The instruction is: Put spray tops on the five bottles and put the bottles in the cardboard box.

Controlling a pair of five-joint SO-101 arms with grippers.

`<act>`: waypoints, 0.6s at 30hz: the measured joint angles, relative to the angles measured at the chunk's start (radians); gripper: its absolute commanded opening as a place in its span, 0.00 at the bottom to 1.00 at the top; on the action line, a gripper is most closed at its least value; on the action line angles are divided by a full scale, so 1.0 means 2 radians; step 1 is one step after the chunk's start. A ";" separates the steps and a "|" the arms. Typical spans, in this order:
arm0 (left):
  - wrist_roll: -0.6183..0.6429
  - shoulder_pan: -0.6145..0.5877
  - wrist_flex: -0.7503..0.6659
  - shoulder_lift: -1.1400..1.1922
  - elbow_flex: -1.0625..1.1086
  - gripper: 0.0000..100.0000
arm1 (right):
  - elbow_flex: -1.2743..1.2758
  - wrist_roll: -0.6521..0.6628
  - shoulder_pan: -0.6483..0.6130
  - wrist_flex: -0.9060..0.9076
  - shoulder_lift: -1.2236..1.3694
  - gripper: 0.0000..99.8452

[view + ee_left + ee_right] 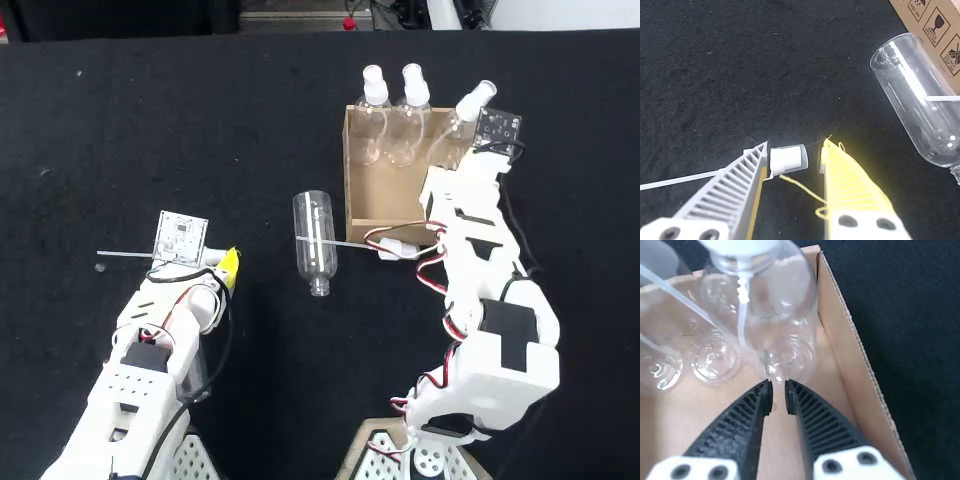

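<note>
Three capped bottles (405, 130) stood together in the cardboard box (352, 170), each with a white spray top on. The right end effector (778, 386) was inside the box, low over its floor and just beside the base of the nearest capped bottle. Its black fingers (810, 415) were drawn almost together with only a narrow slit between them, and they gripped nothing.

One uncapped bottle (315, 240) lay on its side on the black bench (150, 120), just beside the box's outer wall, with its open neck pointing away from the box. A thin white tube (942, 98) lay across its body.

Well apart from the box, the left end effector (795, 145) sat low over the bench with its grey finger (735, 185) and yellow finger (847, 185) spread apart. A loose spray top (787, 159) lay between them. Its white collar touched the inner face of the grey finger, while a clear gap remained on the yellow side, so the top was not pinched. Its dip tube (675, 180) trailed away past the grey finger along the bench.
</note>
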 measured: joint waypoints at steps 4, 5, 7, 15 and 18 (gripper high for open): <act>0.000 0.000 0.000 0.000 0.000 0.17 | -0.012 0.000 0.000 0.000 0.007 0.01; 0.000 0.000 0.000 0.000 0.000 0.17 | -0.013 0.000 0.000 0.000 0.007 0.01; 0.000 0.000 0.000 0.000 0.000 0.17 | -0.013 0.000 0.000 0.000 0.007 0.01; 0.000 0.000 0.000 0.000 0.000 0.17 | -0.013 0.000 0.000 0.000 0.007 0.01; 0.000 0.000 0.000 0.000 0.000 0.17 | -0.013 0.000 0.000 -0.018 0.007 0.01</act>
